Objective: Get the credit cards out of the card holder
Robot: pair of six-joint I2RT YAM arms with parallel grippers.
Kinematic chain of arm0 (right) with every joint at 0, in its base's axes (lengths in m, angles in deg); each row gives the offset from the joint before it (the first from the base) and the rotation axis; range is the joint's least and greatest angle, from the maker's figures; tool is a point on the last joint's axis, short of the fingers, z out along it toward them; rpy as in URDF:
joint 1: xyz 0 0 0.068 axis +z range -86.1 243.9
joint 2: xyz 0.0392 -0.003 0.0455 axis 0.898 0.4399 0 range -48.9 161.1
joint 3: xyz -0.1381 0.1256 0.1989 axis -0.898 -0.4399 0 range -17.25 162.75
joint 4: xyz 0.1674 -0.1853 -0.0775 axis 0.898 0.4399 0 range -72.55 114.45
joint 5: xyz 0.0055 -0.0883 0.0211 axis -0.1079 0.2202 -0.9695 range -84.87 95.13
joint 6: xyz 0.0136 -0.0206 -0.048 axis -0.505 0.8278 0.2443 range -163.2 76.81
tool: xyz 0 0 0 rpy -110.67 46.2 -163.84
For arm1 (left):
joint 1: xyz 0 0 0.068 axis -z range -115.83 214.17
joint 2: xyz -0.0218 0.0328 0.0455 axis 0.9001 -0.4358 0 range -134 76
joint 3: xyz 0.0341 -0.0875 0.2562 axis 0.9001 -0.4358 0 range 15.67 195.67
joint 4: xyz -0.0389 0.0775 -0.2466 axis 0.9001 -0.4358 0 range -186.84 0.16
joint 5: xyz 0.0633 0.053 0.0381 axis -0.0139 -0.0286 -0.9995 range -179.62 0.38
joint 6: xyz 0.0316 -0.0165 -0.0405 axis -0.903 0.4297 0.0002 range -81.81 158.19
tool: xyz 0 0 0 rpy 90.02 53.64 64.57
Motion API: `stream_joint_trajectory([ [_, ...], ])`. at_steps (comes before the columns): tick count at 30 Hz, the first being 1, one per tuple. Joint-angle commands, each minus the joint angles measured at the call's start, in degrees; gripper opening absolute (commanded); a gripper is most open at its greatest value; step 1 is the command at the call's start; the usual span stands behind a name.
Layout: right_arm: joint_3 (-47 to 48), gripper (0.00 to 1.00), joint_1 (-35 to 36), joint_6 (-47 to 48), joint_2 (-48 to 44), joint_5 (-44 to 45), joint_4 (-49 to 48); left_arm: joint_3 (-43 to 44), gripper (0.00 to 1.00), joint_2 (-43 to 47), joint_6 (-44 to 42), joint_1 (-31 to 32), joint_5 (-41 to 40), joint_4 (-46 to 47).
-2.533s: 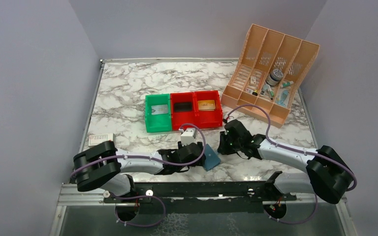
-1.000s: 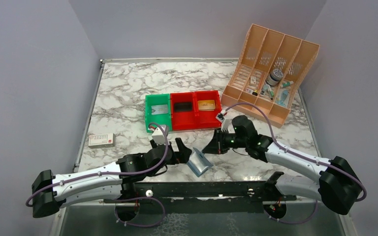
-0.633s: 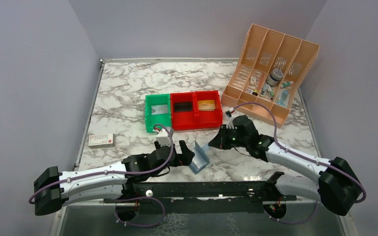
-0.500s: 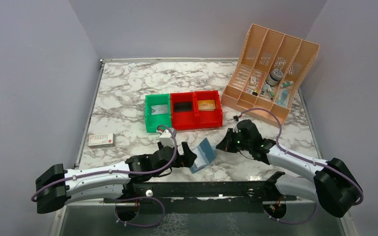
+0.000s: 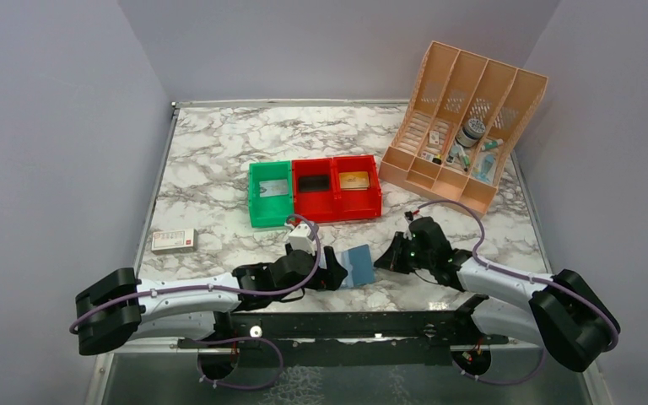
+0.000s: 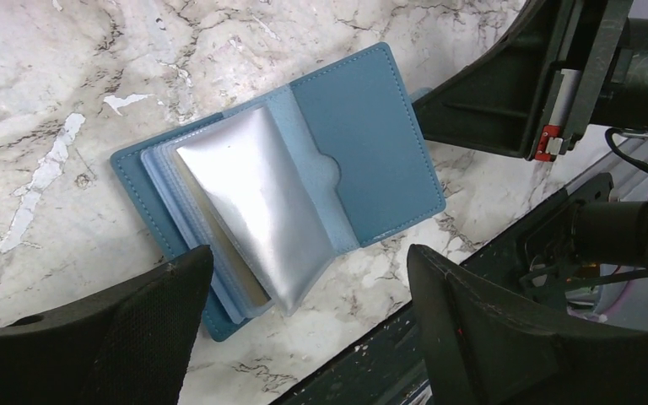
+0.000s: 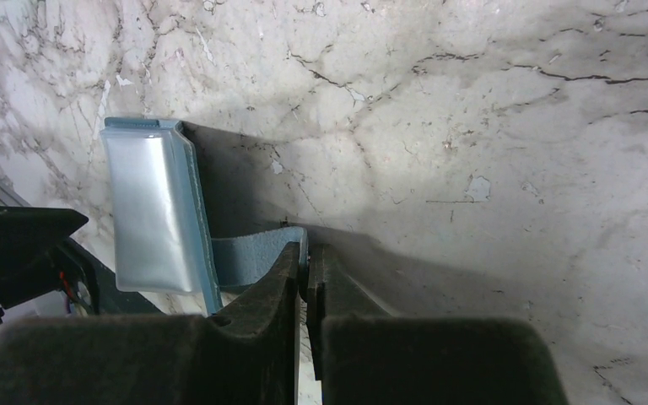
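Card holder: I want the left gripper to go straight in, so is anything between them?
Nothing visible. The card holder lies open on the table, straight ahead of the open left gripper. The right gripper pinches the strap at one panel's edge from the far side, off the left gripper's path.

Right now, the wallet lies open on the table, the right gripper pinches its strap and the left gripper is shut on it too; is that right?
Not quite: the left gripper is open, fingers spread wide over the wallet, as the left wrist view shows. The wallet does lie open on the table, its strap pinched by the right gripper.
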Motion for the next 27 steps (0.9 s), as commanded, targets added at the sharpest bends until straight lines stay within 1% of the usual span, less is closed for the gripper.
stream_joint_trajectory([
  [1,-1.33,0.04,0.13,1.07,0.23,-1.30,-1.87,1.72,0.87,0.38,-0.33,0.25,1.05,2.76],
  [5,-1.38,0.04,0.13,1.75,0.62,-1.38,-1.94,1.25,0.86,0.80,0.48,0.24,0.26,2.72],
  [9,-1.14,0.04,0.13,2.04,1.71,-1.54,-2.15,-0.20,0.86,0.41,3.53,0.26,-1.06,2.79],
  [14,-1.11,0.04,0.13,2.07,2.54,-1.65,-2.46,-0.56,0.85,-0.91,4.58,0.25,-0.11,3.32],
  [20,-1.42,0.04,0.09,1.57,2.52,-2.93,-3.64,-1.25,0.83,-3.43,6.11,0.24,0.54,6.01],
  [27,-1.44,0.04,0.12,1.41,2.46,-2.62,-3.62,-1.21,0.78,-5.47,7.57,0.21,0.25,5.94],
])
